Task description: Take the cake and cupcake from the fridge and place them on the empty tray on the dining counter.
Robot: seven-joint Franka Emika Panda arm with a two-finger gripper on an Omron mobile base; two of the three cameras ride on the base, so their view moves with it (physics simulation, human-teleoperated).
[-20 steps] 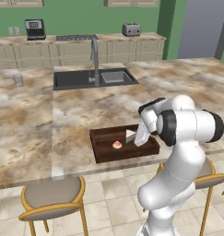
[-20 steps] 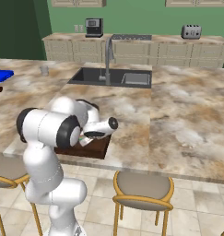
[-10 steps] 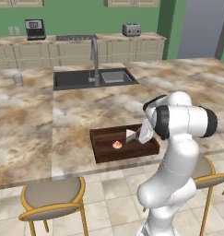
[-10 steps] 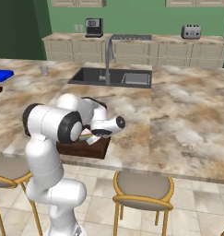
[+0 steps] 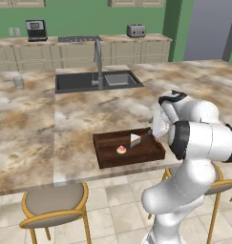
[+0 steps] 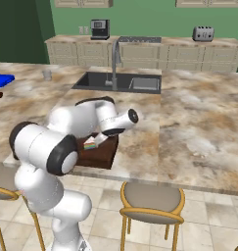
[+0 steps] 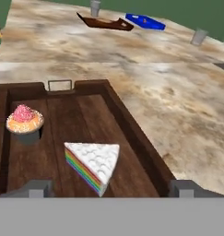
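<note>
The dark brown wooden tray [image 5: 108, 159] lies near the front edge of the beige marbled dining counter [image 5: 89, 109]. On its floor rest the rainbow-layered cake [image 5: 135, 140] and, to its left, the pink-frosted cupcake [image 5: 121, 149]. In the hand view the cake [image 7: 95, 163] sits flat just ahead of my gripper [image 7: 111, 189], with the cupcake [image 7: 24, 120] further left inside the tray [image 7: 132, 129]. The two fingertips [image 7: 37, 188] stand wide apart and touch nothing, so the gripper is open. From the right base view, the hand [image 6: 103, 137] hovers over the tray [image 6: 98, 156] beside the cake [image 6: 91, 145]. The grey fridge [image 5: 210, 28] stands at the back right.
A dark sink [image 5: 96, 81] with a tall faucet [image 5: 97, 59] is set into the counter behind the tray. Round stools [image 5: 53, 202] stand below the counter's front edge. Far across the counter lie a blue item [image 7: 144, 21], a brown dish [image 7: 104, 22] and glasses [image 7: 198, 37].
The gripper went from shut to wide open, letting go of the cake, which now rests on the tray. The hand has drawn back a little to the right.
</note>
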